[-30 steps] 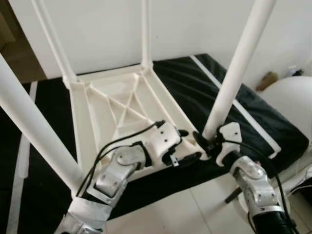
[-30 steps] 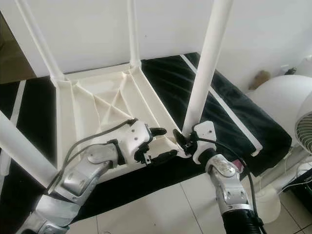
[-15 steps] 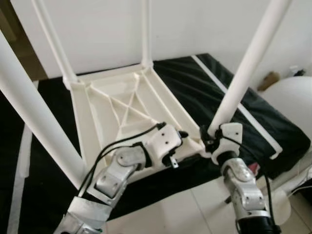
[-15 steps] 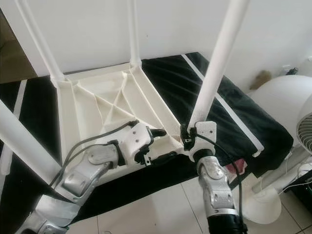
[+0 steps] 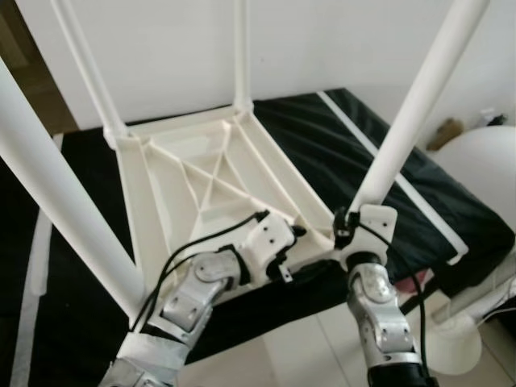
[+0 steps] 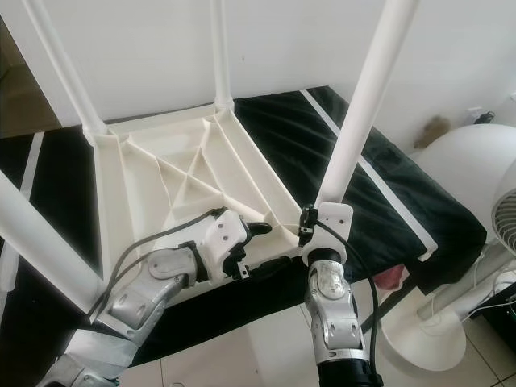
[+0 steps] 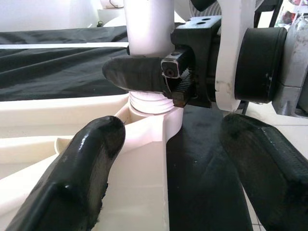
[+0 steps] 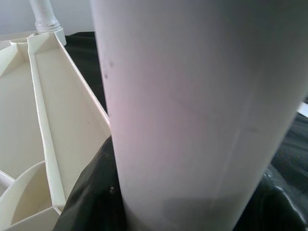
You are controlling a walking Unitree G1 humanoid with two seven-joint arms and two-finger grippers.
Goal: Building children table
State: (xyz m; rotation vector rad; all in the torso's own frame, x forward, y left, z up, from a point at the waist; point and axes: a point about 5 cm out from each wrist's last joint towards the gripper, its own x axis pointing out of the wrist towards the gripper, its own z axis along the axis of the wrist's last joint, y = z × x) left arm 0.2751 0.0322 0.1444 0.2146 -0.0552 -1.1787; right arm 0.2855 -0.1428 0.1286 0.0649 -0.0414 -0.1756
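Note:
The white plastic children's table [image 5: 201,177] lies upside down on a black mat [image 5: 322,137], its legs pointing up. My right gripper [image 5: 343,228] is shut on the base of the near-right leg [image 5: 411,113], where it enters the table's corner socket. In the right wrist view that leg [image 8: 192,96] stands close ahead, with the ribbed underside [image 8: 57,96] beside it. My left gripper [image 6: 268,247] is open and straddles the table's near rim just beside that corner. The left wrist view shows one of its fingers [image 7: 82,178] over the rim and the leg [image 7: 149,19] ahead.
The near-left leg [image 5: 56,193] rises steeply at my left, and two far legs [image 5: 89,72] [image 5: 240,48] stand by the white wall. A white round fan [image 6: 459,169] on a floor base [image 6: 419,339] stands at the right. Tiled floor lies below the mat's near edge.
My right forearm has swung left and now stands more upright under the gripped leg, which leans further right. The left gripper has sunk slightly, nearly in place.

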